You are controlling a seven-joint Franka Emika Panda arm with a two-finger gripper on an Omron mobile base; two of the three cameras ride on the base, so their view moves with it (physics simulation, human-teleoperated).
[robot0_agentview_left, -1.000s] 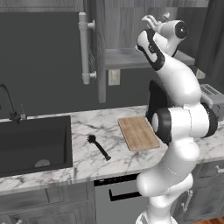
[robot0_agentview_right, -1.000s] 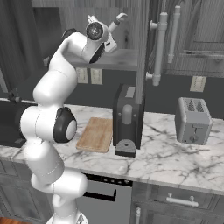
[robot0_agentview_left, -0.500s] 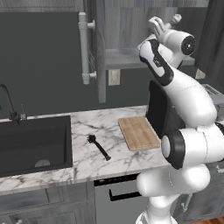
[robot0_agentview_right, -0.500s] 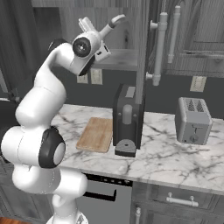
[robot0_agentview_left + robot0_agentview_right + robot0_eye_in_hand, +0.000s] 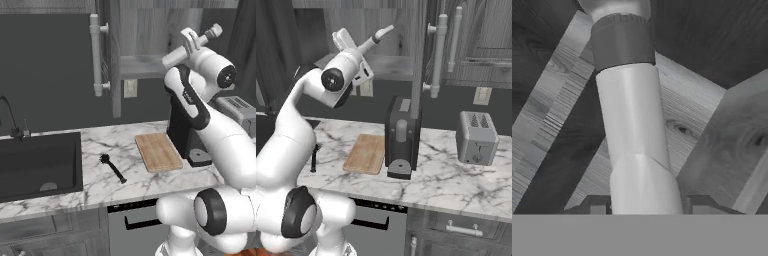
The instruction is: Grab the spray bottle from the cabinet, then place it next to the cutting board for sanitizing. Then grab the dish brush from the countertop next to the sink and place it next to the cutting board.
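spray bottle (image 5: pixel 634 125) clamped between claw (image 5: pixel 643 204) fingertips, tilted, before cabinet (image 5: pixel 131 45)

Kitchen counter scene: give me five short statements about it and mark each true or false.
1. The gripper is shut on the spray bottle. True.
2. The dish brush lies inside the sink. False: it lies on the countertop, between the sink and the cutting board.
3. The cutting board is bare. True.
4. The spray bottle stands beside the cutting board. False: it is held up at the cabinet.
5. The toaster is black. False: it is grey.
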